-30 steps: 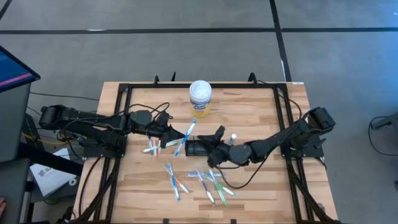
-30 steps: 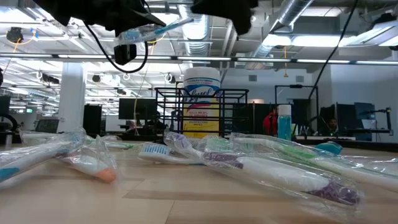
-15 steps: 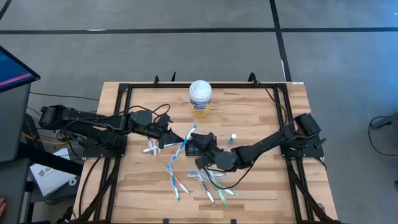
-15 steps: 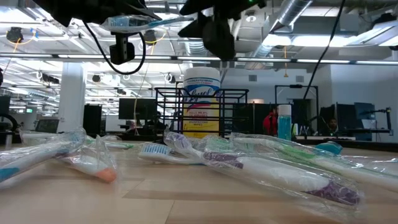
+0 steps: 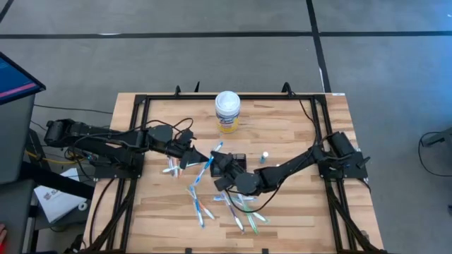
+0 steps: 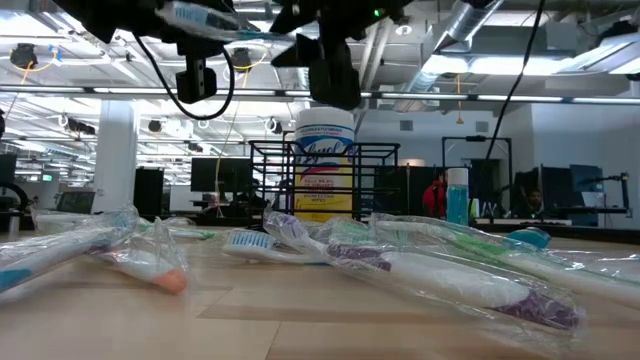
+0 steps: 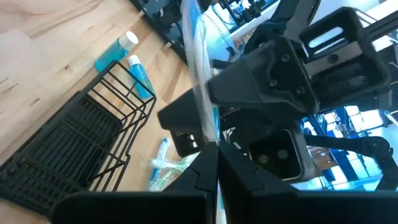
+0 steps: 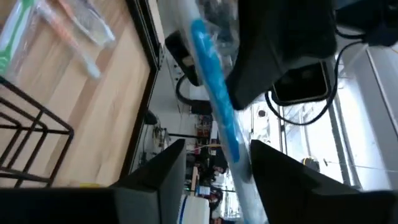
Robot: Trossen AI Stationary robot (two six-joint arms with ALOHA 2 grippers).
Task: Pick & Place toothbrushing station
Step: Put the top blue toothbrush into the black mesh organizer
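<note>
My left gripper is shut on a blue toothbrush in a clear wrapper, held in the air over the table's middle. My right gripper has come in from the right and is open. In the right wrist view its fingers stand on either side of the toothbrush with a gap showing. The toothbrushing station, a black wire-mesh holder, rests on the table under the right gripper, which partly hides it. It also shows in the left wrist view. My left gripper pinches the wrapped toothbrush between its two shut fingers, about midway along the handle. The fingers come in level from the table's left and lie across the brush. The brush is lifted clear of the table, slanting, with its ends free on both sides.
A white canister with a yellow label stands behind the holder. A small blue bottle stands to the holder's right. Several wrapped toothbrushes lie near the table's front, others under the left arm. A black frame rims the table.
My right gripper has moved toward the table's left and near edge, over the holder and up to the held toothbrush, rolling as it went; its fingers now stand around the brush. My left gripper stayed in place, and the toothbrush in it has tipped a little.
</note>
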